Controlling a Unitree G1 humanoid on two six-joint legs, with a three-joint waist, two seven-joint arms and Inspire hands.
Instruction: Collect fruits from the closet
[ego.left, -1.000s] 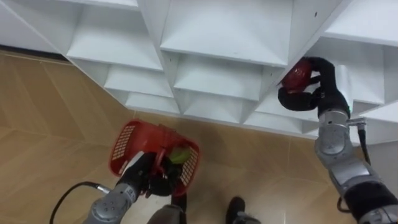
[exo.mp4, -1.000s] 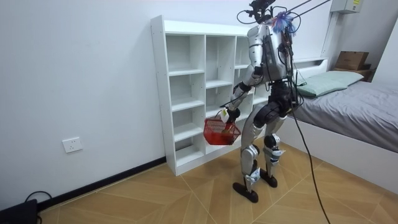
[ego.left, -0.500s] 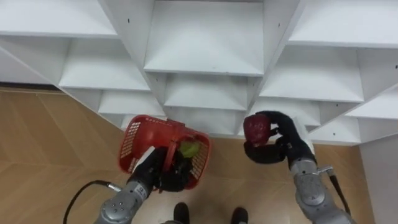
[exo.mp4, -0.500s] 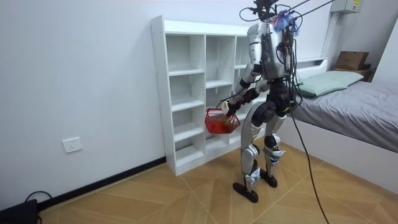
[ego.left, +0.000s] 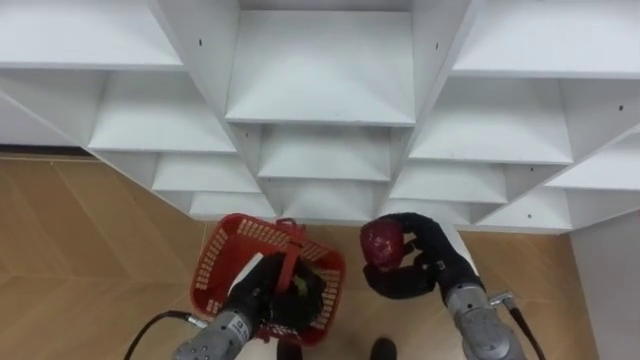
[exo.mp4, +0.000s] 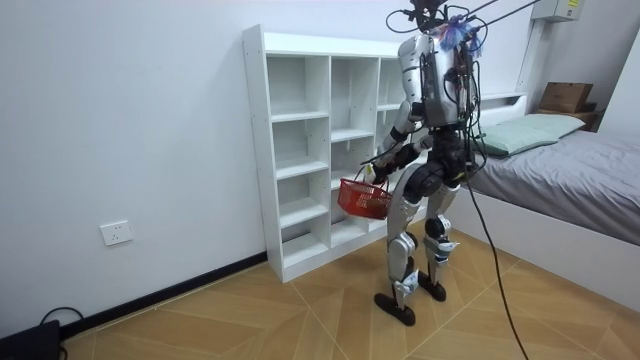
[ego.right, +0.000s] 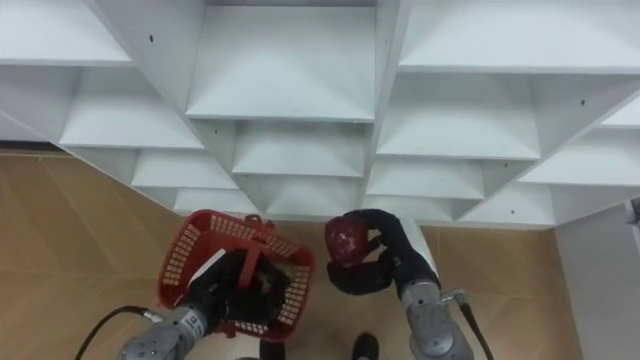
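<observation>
I stood close before the tall white open-shelved closet, on the herringbone wooden floor, with a grey bed off to the room view's right. My left hand was curled round the handle of the red plastic mesh basket, which hung low in front of me, just out from the closet's bottom shelves and tilted a little. My right hand was in front of the shelves, above the floor, and clasped a dark red round fruit. My fingers wrapped over the fruit's far side and my thumb closed in under it. I held the fruit in the air just to the right of the basket's rim, near it but not touching, and about level with it. I could not make out what lay inside the basket behind my fingers.
</observation>
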